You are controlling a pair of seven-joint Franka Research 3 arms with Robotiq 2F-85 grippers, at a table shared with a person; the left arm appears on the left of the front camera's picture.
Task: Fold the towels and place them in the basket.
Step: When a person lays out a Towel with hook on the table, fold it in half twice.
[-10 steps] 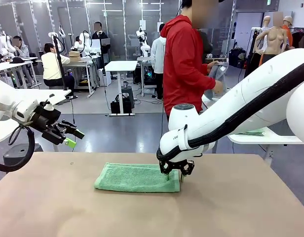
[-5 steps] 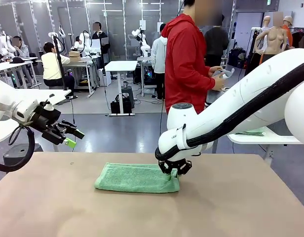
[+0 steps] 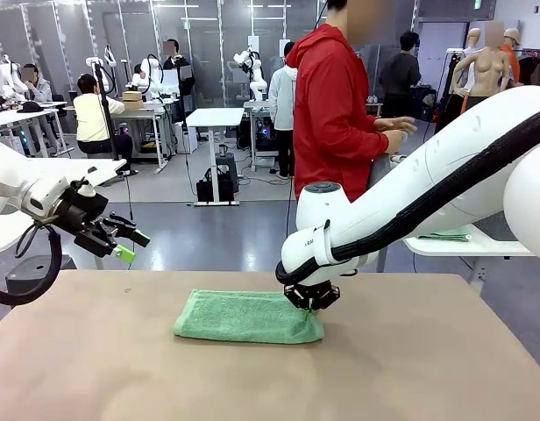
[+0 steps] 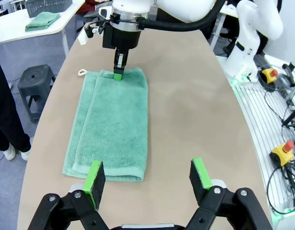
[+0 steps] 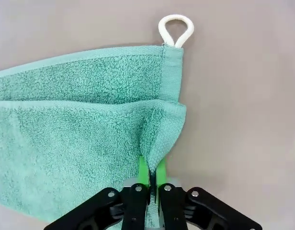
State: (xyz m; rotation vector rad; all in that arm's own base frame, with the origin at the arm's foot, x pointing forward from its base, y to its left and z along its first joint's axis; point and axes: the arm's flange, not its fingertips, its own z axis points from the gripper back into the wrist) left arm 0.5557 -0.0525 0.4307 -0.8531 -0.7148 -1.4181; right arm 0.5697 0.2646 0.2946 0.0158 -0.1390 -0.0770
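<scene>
The right gripper (image 5: 151, 168) pinches the middle of a short end of the mint towel (image 5: 80, 120) lying flat on the table (image 5: 243, 120) ahead of its jaws, likely to drag it to the right, while the left gripper (image 4: 147, 175) hovers spread.

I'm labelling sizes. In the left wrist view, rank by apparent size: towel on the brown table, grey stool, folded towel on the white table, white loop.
Largest first:
towel on the brown table
grey stool
folded towel, farther off, so true size unsure
white loop
</scene>
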